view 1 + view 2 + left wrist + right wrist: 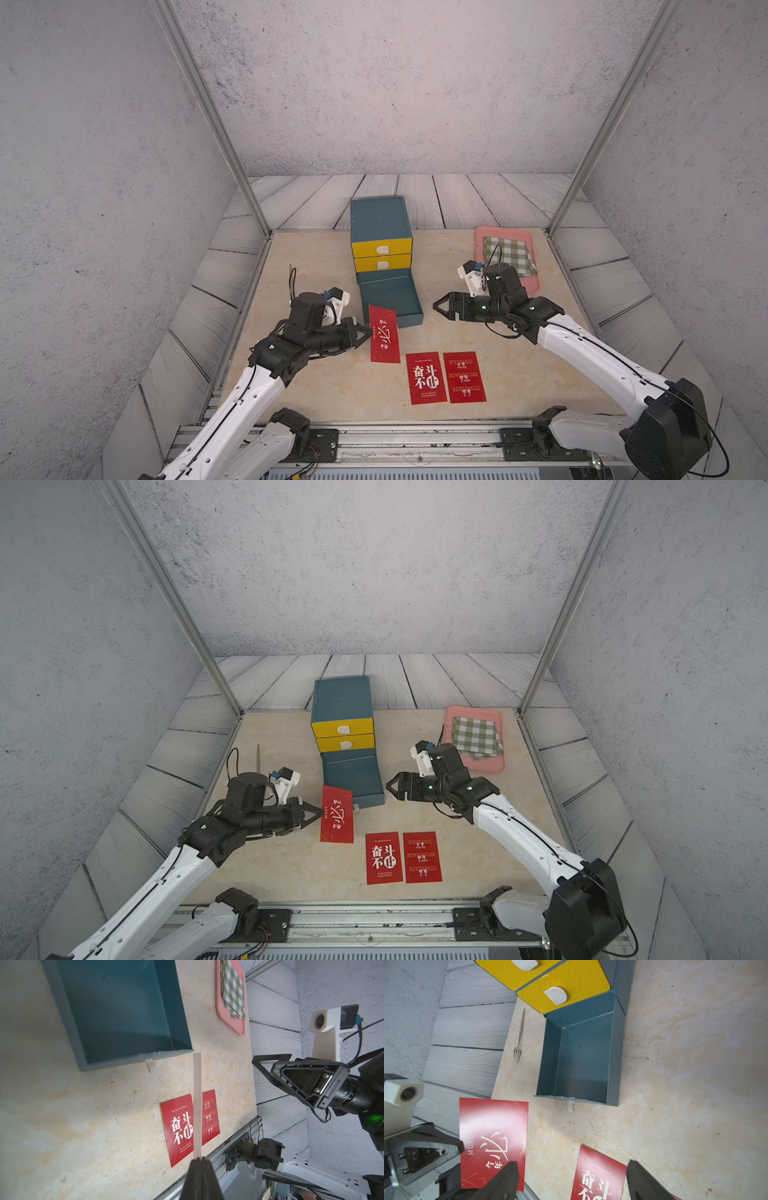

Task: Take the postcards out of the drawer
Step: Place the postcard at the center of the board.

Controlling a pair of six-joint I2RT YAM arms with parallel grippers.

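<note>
Beige tabletop [316, 386] fills the lower middle of both top views. Blue cabinet [379, 218] sits centre frame with two yellow fronts shut. Its bottom drawer [388, 291] is pulled out with nothing in it. Pink tray [530, 284] with a checked cloth [508, 253] is centre right.

Left end effector [368, 332], lower left of the drawer, is clamped tight on the edge of one postcard [384, 338]. The card is tilted up, and I can't really tell if its lower edge touches the tabletop. Right end effector [441, 308] hangs wide open and empty, right of the drawer. Two other postcards [428, 378] lie flat side by side, lower centre. Fork [258, 758] lies left of the cabinet.
</note>
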